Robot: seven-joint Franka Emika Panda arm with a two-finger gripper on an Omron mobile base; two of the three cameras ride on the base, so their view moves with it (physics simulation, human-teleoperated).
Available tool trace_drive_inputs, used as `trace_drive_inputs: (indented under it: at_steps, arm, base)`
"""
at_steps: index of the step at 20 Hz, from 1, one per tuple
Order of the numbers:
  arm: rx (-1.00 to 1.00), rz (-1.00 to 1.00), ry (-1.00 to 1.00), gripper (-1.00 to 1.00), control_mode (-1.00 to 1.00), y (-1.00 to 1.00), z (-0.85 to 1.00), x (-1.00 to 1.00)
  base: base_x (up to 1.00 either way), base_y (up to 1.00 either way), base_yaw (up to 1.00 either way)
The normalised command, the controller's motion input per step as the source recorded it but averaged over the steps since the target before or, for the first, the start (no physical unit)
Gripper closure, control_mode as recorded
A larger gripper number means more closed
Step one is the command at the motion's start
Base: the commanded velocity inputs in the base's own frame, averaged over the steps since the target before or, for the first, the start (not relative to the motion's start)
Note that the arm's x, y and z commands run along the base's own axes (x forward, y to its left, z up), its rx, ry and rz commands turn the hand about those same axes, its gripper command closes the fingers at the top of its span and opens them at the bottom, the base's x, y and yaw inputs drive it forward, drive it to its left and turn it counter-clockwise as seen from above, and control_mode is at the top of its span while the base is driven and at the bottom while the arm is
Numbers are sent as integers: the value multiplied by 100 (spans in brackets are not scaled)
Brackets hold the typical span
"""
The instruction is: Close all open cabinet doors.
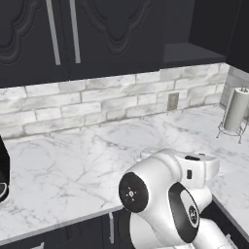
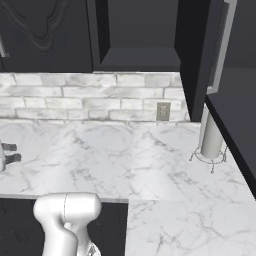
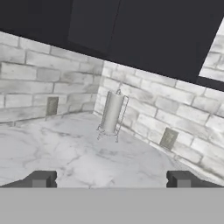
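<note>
Two matte-black cabinet doors (image 1: 29, 39) stand shut at the upper left, their slim silver handles (image 1: 52, 31) side by side. To their right a cabinet stands open, showing its bare shelf (image 1: 189, 52). Its door (image 2: 196, 60) is swung out toward me, edge-on, with the silver bar handle (image 2: 223, 45) on its far side. The right-hand one of the two shut doors (image 2: 45, 30) is at the upper left of the right base view. My gripper (image 3: 111, 179) is open, with nothing between the fingertips (image 3: 41, 178). It hangs above the counter, facing the corner below the cabinets.
A paper towel roll on a wire stand (image 3: 112, 114) stands in the counter corner, under the open door (image 2: 211, 137). Wall outlets (image 3: 52, 105) sit in the brick backsplash. A dark appliance (image 1: 2, 170) is at the counter's left edge. The marble counter (image 1: 73, 165) turns a corner to the right.
</note>
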Motion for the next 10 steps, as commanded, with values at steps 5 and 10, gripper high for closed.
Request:
trace_drive_inputs:
  at_steps: [5,10]
  arm:
    - [3,15,-15,-100,-100,-89,0,2]
    - [1,12,-19,-100,-100,-94,5,0]
  base:
    - [0,0,0]
    - [0,0,0]
